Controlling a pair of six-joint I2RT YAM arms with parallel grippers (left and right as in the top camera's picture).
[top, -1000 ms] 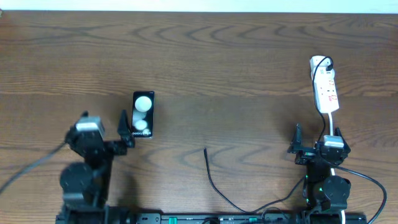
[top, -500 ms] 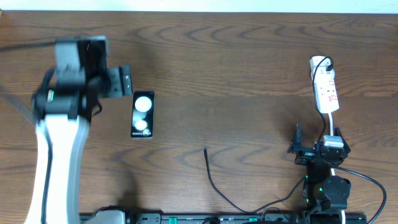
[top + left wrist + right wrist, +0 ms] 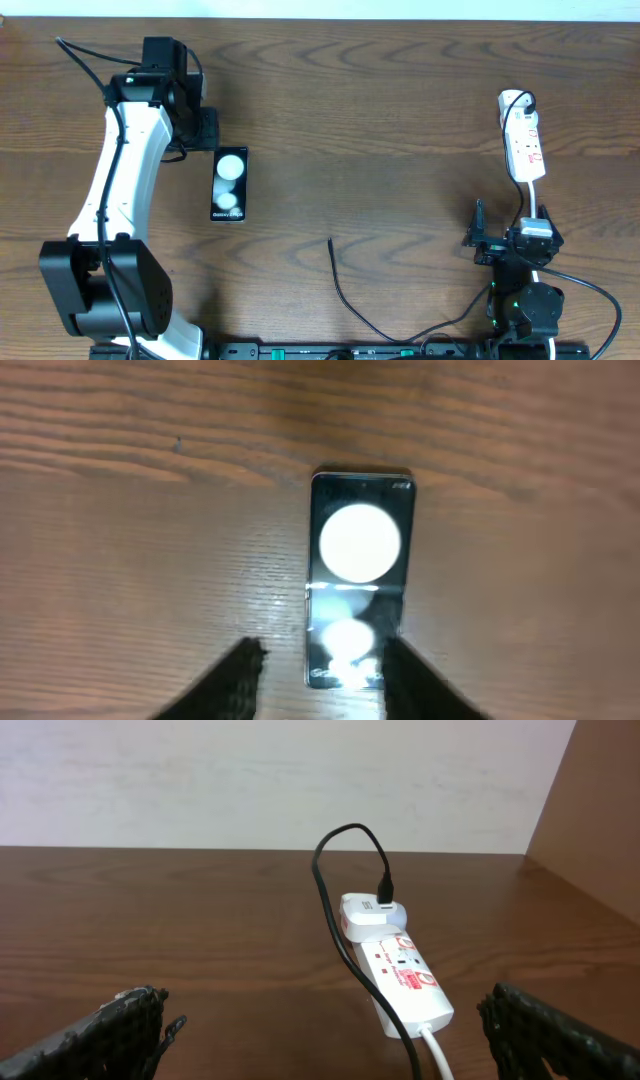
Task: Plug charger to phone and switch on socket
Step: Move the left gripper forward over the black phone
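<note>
The phone lies flat on the table, left of centre, its glossy screen showing round white reflections. My left gripper hovers at the phone's far left corner. In the left wrist view one end of the phone lies between my fingers, which are apart with nothing gripped; the right finger overlaps the phone's edge. The charger lies loose, its plug tip pointing away at mid-table. The socket rests at the far right. My right gripper stands wide open just short of the socket.
A white adapter with a black cable plugged into it sits at the socket's far end. A white cord runs from the socket toward the right arm. A pale wall stands behind the table's far edge.
My left arm swung from the table's front up past the phone to its far end, and its jaws narrowed. The right arm, phone, charger and socket stayed put.
</note>
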